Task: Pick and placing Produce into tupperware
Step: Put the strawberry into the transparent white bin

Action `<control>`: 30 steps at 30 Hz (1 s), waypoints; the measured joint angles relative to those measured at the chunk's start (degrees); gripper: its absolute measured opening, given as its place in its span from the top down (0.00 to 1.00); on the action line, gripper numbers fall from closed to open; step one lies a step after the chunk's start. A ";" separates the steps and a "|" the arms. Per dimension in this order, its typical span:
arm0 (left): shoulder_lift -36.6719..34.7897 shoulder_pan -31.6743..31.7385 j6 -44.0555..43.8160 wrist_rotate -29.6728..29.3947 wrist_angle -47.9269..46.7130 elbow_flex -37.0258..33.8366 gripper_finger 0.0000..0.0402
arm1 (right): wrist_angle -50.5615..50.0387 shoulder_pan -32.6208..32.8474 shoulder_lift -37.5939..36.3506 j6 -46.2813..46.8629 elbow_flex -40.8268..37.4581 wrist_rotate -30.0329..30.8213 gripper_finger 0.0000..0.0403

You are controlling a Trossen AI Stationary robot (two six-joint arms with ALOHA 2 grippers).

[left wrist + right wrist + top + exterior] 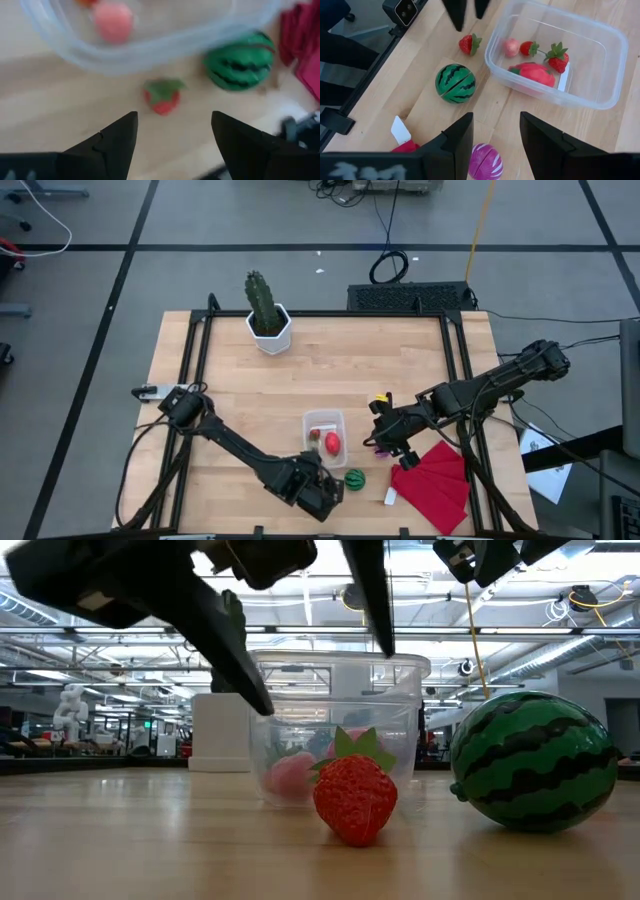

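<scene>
Wooden table (400, 370) is sitting on a grey floor w/ dark tape lines; low view is looking into a big lit hall behind.

L gripper (172, 132) is hovering near the table's front edge, fingers (117, 137) spread w/ nothing between them, pointing down over a loose strawberry (162, 96) lying on the wood just outside the tupperware (555, 55). Watermelon ball (455, 83), green striped, is resting just beside that strawberry, also outside the tub.

R gripper (496, 137) is hanging to the right of the tub, fingers (457, 140) parted and holding nothing, right above a purple piece (486, 161) lying on the table. Red cloth (435, 480) is lying near the front right corner, w/ a small white tag (400, 130) at its edge.

Tupperware is sitting front-centre, btwn the two arms, already holding a big red piece (532, 73), two small strawberries (557, 56) and a pink bit (510, 47). Cactus in white pot (267, 315) is standing at the back, well apart from everything else.
</scene>
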 joint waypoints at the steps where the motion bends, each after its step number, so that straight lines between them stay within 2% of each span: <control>1: 0.00 -0.18 0.16 -0.01 0.46 0.00 0.36 | 0.00 0.00 0.00 -0.02 0.00 0.02 0.62; 12: 0.38 -0.06 0.83 -0.48 1.72 0.00 0.36 | 0.28 -0.01 0.00 -0.97 0.00 -0.01 0.62; 30: 4.71 0.25 -1.44 2.60 5.64 0.00 0.36 | 0.42 -0.01 0.00 -1.30 -0.02 0.01 0.62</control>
